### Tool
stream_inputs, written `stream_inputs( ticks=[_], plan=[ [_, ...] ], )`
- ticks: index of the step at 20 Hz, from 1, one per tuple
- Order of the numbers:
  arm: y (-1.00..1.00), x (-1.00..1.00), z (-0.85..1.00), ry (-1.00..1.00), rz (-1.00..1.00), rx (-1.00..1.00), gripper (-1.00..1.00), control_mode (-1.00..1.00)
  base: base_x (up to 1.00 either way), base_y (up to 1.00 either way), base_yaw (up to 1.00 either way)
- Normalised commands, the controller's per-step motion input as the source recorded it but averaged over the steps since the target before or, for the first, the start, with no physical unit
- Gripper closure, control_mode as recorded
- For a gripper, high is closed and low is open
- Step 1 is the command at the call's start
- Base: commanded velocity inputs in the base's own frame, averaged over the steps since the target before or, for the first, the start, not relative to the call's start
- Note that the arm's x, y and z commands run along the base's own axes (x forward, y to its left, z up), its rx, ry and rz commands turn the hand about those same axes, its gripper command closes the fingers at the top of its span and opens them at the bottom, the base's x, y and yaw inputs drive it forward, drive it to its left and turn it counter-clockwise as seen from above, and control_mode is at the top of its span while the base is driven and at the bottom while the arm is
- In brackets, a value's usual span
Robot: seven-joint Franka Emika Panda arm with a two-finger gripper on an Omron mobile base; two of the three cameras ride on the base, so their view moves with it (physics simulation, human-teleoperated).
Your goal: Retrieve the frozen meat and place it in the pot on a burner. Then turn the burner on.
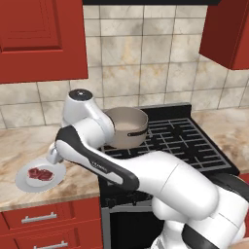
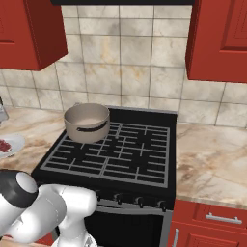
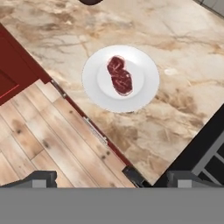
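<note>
While the frozen meat (image 3: 120,75) lies on the white plate (image 3: 144,94) on the counter (image 3: 175,39), we should centre our spread, empty fingers (image 3: 43,178) over it before descending.

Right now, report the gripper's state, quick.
Gripper: open, holding nothing, hanging above the meat on the white plate.
</note>
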Motion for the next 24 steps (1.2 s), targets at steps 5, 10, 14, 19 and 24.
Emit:
stream_inputs(
  ticks=[5, 10, 14, 19, 24],
  plan=[
    [0.09, 0.13, 0.0, 0.0, 0.01, 0.0, -1.0, -1.0, 0.0, 0.0, 0.0],
    [0.05, 0.15, -0.07, 0.0, 0.0, 0.0, -1.0, -1.0, 0.0, 0.0, 0.0],
    [0.06, 0.12, -0.15, 0.0, 0.0, 0.0, -1.0, -1.0, 0.0, 0.0, 0.0],
    [0.06, 0.13, -0.17, 0.0, 0.0, 0.0, -1.0, -1.0, 0.0, 0.0, 0.0],
    [0.09, 0.13, -0.17, 0.0, 0.0, 0.0, -1.0, -1.0, 0.0, 0.0, 0.0]
  ],
)
